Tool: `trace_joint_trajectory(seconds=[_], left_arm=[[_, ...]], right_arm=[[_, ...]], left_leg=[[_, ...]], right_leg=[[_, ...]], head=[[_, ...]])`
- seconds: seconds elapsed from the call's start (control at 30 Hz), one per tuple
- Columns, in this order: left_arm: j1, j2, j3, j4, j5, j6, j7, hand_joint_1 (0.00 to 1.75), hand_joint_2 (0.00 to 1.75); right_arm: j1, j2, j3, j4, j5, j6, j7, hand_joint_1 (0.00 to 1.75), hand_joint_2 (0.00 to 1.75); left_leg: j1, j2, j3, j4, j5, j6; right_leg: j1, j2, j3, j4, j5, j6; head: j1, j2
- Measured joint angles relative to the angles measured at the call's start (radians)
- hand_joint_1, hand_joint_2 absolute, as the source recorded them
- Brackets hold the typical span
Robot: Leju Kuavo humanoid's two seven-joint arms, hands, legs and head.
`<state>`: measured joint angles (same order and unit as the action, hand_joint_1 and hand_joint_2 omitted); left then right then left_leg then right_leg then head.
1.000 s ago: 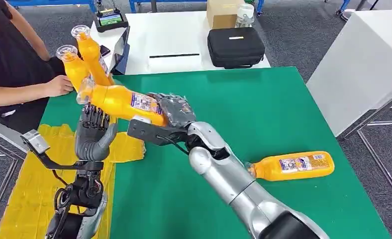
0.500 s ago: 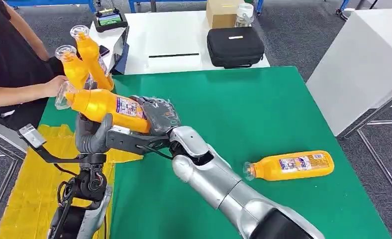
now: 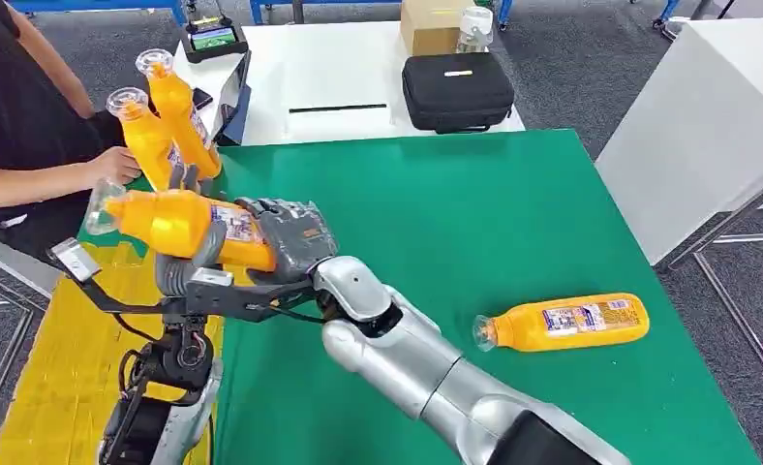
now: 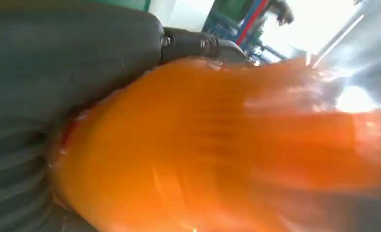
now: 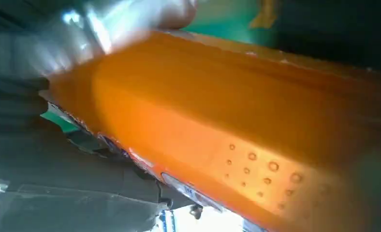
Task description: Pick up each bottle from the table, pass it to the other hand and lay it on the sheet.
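An orange bottle [image 3: 160,218] with a clear cap hangs level above the left edge of the green table [image 3: 474,213]. My right hand [image 3: 286,232] grips its base end. My left hand [image 3: 198,257] is open around its middle, thumb across the front and fingers [image 3: 179,179] rising behind it. Up close the bottle [image 4: 217,154] presses into the left palm, and the same bottle [image 5: 227,121] lies in the right hand. Another orange bottle [image 3: 566,323] lies on its side at the table's right. The yellow sheet [image 3: 58,358] lies below my left arm.
A person at the far left is beside two more orange bottles [image 3: 155,126] standing upright, one hand [image 3: 116,165] close to my left hand. Behind the green table, a white table [image 3: 358,77] carries a black case [image 3: 458,90], a cardboard box and a small screen.
My right arm has carried the bottle leftward into my left hand. The left thumb lies over the bottle's middle, and the cap end now reaches past the table's edge.
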<state>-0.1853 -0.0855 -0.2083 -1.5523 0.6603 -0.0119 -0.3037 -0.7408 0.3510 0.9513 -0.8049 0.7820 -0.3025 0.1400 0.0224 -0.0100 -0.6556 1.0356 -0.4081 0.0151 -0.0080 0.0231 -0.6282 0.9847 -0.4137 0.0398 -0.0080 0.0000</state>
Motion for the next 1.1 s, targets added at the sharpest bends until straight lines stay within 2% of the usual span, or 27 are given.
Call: trace_joint_trajectory(seconds=[0.07, 0.17, 0.2, 0.23, 0.63, 1.1], left_arm=[[-0.002, -0.007, -0.022, 0.015, -0.016, 0.041, -0.003, 0.0, 1.75], [0.005, -0.007, -0.022, 0.015, -0.023, 0.05, -0.006, 0.0, 1.75], [0.008, -0.007, -0.022, 0.015, -0.025, 0.052, -0.008, 0.23, 1.75], [0.01, -0.007, -0.022, 0.015, -0.033, 0.055, -0.011, 1.75, 1.75], [0.017, -0.013, -0.012, 0.015, -0.063, 0.082, -0.06, 1.75, 1.75], [0.023, -0.013, -0.004, -0.009, -0.084, 0.108, -0.071, 1.75, 1.75]], right_arm=[[0.002, 0.004, 0.064, -0.026, -0.001, 0.004, 0.009, 1.75, 1.75], [0.001, 0.003, 0.087, -0.029, -0.005, 0.006, 0.024, 1.75, 1.75], [0.001, 0.003, 0.092, -0.028, -0.008, 0.006, 0.027, 1.75, 1.75], [0.001, 0.003, 0.101, -0.028, -0.014, 0.006, 0.033, 1.75, 1.75], [-0.039, 0.0, 0.174, -0.007, -0.119, 0.0, 0.041, 1.75, 1.75], [-0.05, 0.0, 0.198, -0.003, -0.114, -0.015, 0.068, 1.75, 1.75]], left_leg=[[0.0, 0.0, 0.0, 0.0, 0.0, 0.0], [0.0, 0.0, 0.0, 0.0, 0.0, 0.0], [0.0, 0.0, 0.0, 0.0, 0.0, 0.0], [0.0, 0.001, -0.001, 0.0, 0.0, 0.0], [0.0, 0.001, -0.001, 0.0, 0.0, 0.0], [0.0, 0.001, -0.001, 0.0, 0.0, 0.0]], right_leg=[[0.0, 0.0, 0.0, 0.0, 0.0, 0.0], [0.0, 0.0, -0.001, 0.0, 0.0, 0.0], [0.0, 0.0, -0.001, 0.0, 0.0, 0.0], [0.0, 0.0, -0.001, 0.0, 0.0, 0.0], [0.0, 0.0, -0.001, 0.0, 0.0, 0.0], [0.0, 0.0, -0.001, 0.0, 0.0, 0.0]], head=[[-0.001, 0.0], [-0.001, 0.0], [0.0, 0.0], [0.0, 0.0], [-0.001, 0.0], [0.0, 0.0]])
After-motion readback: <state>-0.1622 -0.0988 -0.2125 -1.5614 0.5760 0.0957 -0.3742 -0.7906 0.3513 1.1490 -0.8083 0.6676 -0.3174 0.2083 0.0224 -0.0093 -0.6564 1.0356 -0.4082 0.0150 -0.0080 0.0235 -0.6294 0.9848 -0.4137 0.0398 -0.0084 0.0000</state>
